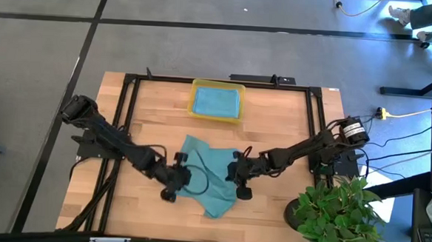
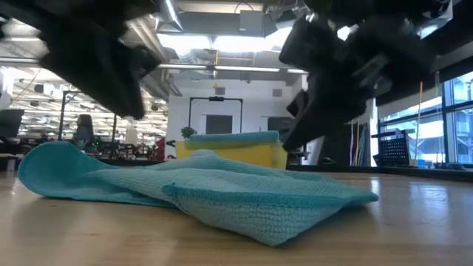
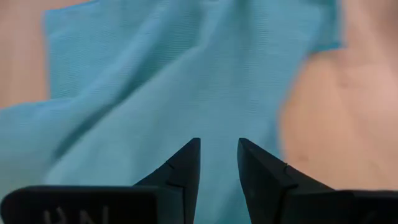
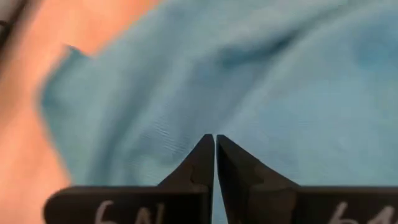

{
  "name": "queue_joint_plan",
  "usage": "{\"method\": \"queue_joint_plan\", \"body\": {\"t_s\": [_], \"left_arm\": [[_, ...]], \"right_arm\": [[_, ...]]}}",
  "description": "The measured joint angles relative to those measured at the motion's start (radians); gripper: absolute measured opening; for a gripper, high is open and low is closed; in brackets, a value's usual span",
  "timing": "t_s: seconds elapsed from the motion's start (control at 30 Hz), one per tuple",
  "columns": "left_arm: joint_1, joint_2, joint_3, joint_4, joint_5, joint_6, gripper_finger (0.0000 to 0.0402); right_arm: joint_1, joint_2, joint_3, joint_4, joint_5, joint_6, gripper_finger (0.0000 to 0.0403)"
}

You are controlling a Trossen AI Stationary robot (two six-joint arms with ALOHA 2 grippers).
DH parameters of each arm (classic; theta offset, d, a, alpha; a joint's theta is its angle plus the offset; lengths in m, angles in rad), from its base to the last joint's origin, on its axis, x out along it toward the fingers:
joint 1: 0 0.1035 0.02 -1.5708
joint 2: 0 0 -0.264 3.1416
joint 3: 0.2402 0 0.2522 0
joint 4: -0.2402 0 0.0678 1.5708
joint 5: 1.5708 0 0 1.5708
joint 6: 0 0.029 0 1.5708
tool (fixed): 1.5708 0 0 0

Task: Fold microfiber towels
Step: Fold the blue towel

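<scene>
One teal towel (image 1: 207, 181) lay rumpled mid-table on the wooden table (image 1: 283, 117), partly doubled over, between both arms. A second teal towel (image 1: 216, 101) sat in the yellow tray (image 1: 192, 113) at the far edge.

Step in hand looked like getting corner grips for a fold. Best done by pinching a single layer at opposite edges, lifting evenly and keeping tension so the cloth doesn't bunch.

Left gripper (image 3: 217, 155) hung over the towel's left side, fingers slightly apart, nothing between them. Right gripper (image 4: 215, 149) was over the right side, fingers closed tip to tip; whether any cloth was pinched couldn't be told.
</scene>
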Motion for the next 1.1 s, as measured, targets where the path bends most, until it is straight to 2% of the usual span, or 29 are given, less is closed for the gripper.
{"method": "queue_joint_plan", "body": {"t_s": [0.13, 0.27, 0.5, 0.77, 0.97, 1.1], "left_arm": [[-0.064, 0.000, 0.000, 0.007, 0.004, -0.055, 0.0097], [-0.110, 0.000, 0.000, 0.036, 0.003, -0.082, 0.0083], [-0.137, 0.091, -0.001, 0.105, 0.012, -0.088, 0.0007], [-0.125, 0.237, -0.001, 0.165, 0.026, -0.196, 0.0003], [-0.128, 0.274, 0.005, 0.166, 0.012, -0.291, 0.0003], [-0.154, 0.268, 0.002, 0.174, 0.025, -0.319, 0.0001]], "right_arm": [[-0.045, 0.021, 0.000, -0.058, 0.077, 0.023, 0.0021], [-0.100, 0.059, 0.000, -0.062, 0.083, 0.026, 0.0021], [-0.156, 0.074, 0.000, -0.048, 0.083, 0.025, 0.0021], [-0.184, 0.073, 0.001, -0.032, 0.083, 0.029, 0.0021], [-0.219, 0.088, 0.002, -0.032, 0.092, 0.055, 0.0021], [-0.247, 0.102, 0.005, -0.038, 0.147, 0.086, 0.0021]]}}
